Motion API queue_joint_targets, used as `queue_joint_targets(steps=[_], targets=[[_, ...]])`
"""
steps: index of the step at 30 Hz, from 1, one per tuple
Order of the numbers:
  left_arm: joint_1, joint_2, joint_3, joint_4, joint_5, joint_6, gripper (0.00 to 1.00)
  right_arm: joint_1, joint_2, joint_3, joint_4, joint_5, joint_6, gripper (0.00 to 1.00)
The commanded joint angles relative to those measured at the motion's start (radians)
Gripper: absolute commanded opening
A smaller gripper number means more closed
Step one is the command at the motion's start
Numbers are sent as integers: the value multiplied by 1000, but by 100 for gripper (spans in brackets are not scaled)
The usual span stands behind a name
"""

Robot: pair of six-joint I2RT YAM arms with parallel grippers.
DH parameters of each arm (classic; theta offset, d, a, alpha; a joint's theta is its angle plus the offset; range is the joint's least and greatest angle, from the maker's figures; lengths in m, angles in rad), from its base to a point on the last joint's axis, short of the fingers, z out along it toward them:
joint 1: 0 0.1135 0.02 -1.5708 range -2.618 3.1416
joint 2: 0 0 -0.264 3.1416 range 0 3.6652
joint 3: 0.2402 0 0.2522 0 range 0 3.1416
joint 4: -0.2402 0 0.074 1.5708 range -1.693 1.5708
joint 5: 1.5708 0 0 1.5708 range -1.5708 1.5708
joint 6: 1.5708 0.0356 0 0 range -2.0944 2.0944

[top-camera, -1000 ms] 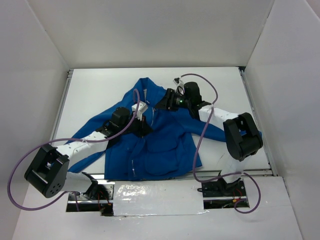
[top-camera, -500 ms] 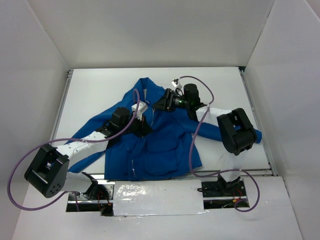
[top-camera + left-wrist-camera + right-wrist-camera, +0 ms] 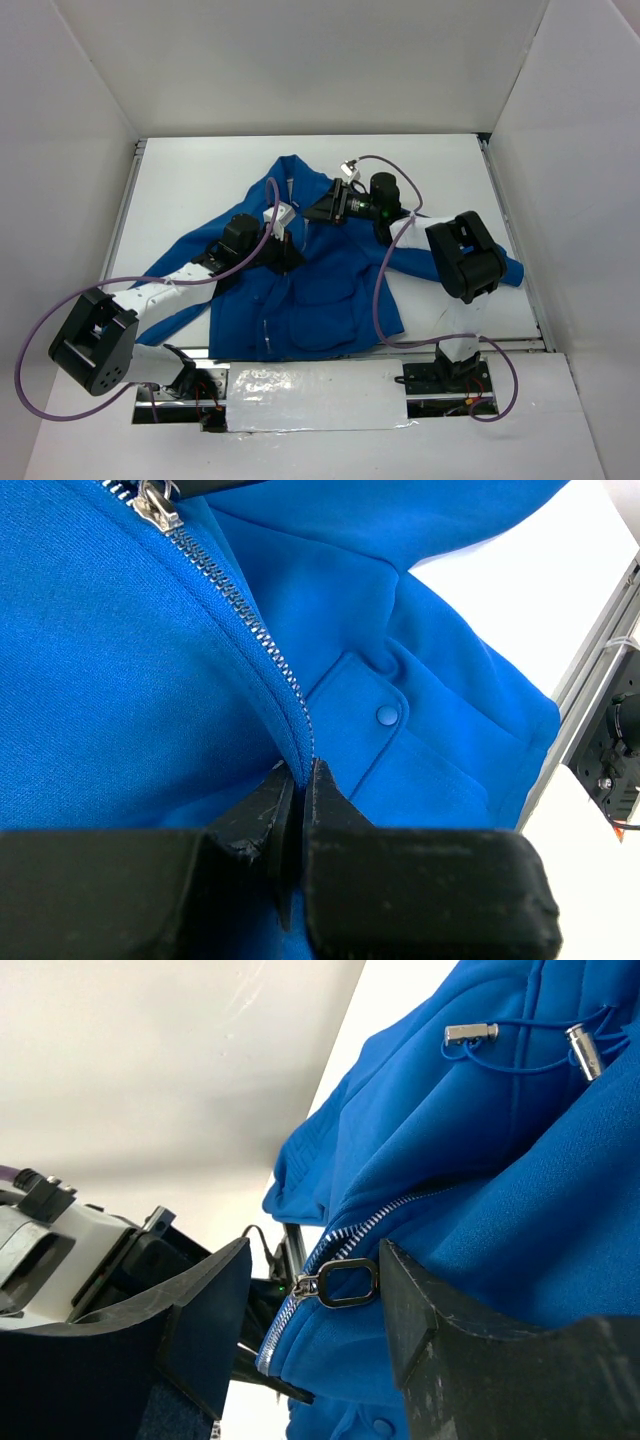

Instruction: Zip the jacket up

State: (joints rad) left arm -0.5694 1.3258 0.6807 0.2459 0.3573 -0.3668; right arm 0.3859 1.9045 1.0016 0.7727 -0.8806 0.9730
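The royal-blue jacket lies spread on the white table, collar at the far side. My left gripper is shut on the jacket's front edge beside the silver zipper teeth, pinching a fold of fabric. The zipper slider shows at the top of the left wrist view. My right gripper is open at the upper chest, its fingers on either side of the silver zipper pull, which hangs free between them. Two silver drawstring tips lie on the collar fabric.
White walls stand on three sides of the table. A metal rail runs along the left edge, another along the right. Purple cables loop from both arms. A taped plate lies between the arm bases.
The right arm's elbow has swung left and forward, and its gripper has shifted slightly left along the jacket's chest. The left arm and its grip have not moved.
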Motion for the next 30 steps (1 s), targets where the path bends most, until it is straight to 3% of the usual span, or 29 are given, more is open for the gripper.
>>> queue_joint_targets(steps=[1, 23, 30], targets=[[-7, -20, 0, 29, 25, 14, 0, -7, -21, -23, 118, -43, 41, 60], [-7, -20, 5, 20, 19, 20, 0, -42, -39, -47, 221, 8, 142, 54], [-7, -13, 14, 16, 22, 22, 0, -42, -35, -84, 249, -8, 141, 44]])
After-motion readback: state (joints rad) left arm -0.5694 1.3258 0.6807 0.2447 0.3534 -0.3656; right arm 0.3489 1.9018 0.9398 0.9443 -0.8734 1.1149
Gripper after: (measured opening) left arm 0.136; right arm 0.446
